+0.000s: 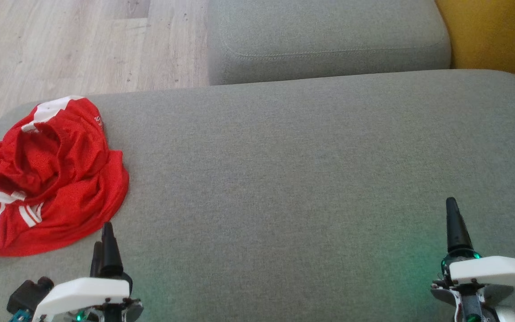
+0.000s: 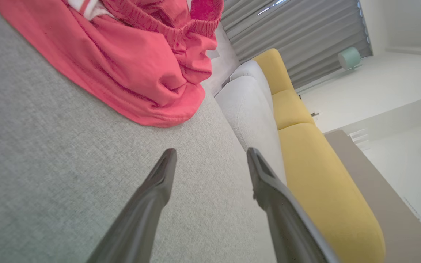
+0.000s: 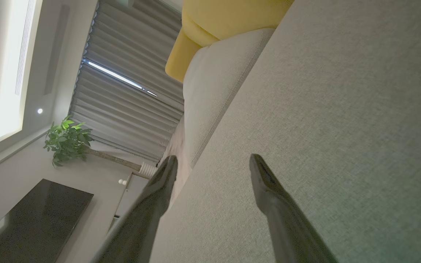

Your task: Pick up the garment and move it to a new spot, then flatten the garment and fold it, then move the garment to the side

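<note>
While nothing is being gripped yet, the grey sofa (image 1: 284, 170) is offering a broad seat, probably as room for the flattening to come. The red garment (image 1: 52, 179) is lying crumpled at its left end. The left fingers (image 2: 155, 190), spread and empty, are hovering just beside its near hem, seemingly lining up the pickup. The right fingers (image 3: 272, 197), likewise spread, are hanging well apart from it over plain upholstery.

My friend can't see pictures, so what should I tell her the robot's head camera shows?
A crumpled red garment with white stripes lies at the left end of a grey cushion. The left gripper, just below the garment, and the right gripper show at the bottom corners, both open and empty. Behind are another grey cushion and wooden floor.
</note>
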You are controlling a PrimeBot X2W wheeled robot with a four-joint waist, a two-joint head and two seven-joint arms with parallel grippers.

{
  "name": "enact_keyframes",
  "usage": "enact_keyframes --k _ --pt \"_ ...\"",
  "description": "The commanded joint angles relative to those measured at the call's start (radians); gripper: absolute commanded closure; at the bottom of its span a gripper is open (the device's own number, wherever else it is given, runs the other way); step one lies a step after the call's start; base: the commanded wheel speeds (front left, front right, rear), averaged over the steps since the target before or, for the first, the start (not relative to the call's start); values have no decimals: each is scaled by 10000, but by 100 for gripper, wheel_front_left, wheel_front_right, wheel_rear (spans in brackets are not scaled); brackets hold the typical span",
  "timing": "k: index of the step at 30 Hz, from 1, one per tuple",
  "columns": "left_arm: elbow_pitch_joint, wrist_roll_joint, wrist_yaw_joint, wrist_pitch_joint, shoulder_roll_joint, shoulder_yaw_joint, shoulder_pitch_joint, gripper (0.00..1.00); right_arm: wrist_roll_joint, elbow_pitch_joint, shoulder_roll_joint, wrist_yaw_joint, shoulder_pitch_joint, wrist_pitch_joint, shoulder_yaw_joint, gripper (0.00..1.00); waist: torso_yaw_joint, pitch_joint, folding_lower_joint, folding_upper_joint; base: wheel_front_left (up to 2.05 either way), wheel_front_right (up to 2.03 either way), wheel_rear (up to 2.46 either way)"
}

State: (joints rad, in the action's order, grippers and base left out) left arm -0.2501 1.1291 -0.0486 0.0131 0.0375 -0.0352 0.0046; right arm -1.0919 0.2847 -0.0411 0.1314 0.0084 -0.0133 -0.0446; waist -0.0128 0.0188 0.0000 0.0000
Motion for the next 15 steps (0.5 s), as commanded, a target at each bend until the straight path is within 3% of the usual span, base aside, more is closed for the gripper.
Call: enact_keyframes --k 1,15 --pt "393 -244 28 102 81 66 -396 0 228 -406 -48 -3 -451 -90 114 0 -3 -2 0 0 0 0 0" --pt "658 -1908 510 512 89 -313 -406 0 2168 -665 -56 -3 -416 -502 481 0 -86 66 0 0 0 0 0"
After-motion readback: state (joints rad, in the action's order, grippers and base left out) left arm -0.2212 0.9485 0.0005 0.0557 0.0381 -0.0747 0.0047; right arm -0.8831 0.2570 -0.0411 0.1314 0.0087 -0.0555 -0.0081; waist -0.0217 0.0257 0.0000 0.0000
